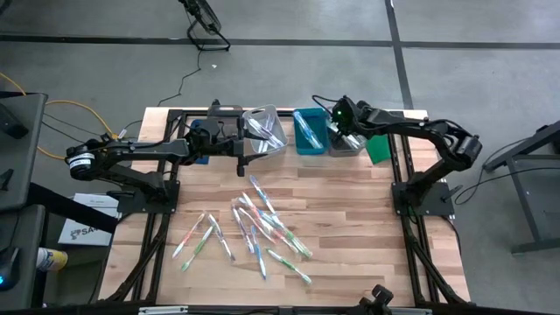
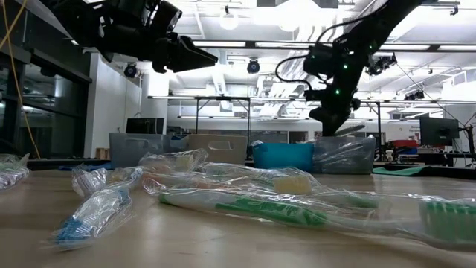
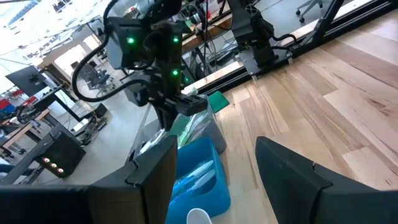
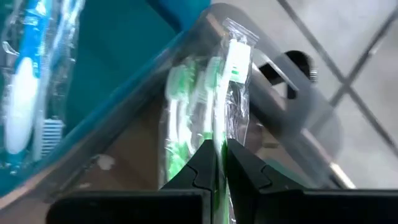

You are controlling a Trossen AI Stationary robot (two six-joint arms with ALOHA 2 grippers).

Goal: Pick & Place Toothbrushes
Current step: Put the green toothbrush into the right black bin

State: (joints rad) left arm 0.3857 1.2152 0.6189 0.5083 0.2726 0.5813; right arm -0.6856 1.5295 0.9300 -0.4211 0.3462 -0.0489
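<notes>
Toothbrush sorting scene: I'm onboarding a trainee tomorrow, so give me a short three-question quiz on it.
1. True or false: the right gripper is shut on a wrapped green toothbrush above the grey bin.
2. Which bin stands directly beside the grey bin? A) the teal bin B) the clear bin
3. Fill in: the left gripper has its jaws ____ and holds nothing.

Key: 1 true; 2 A; 3 open.

Clear bin (image 1: 265,129), teal bin (image 1: 308,131), grey bin (image 1: 346,140) line the wooden table (image 1: 350,201).
</notes>
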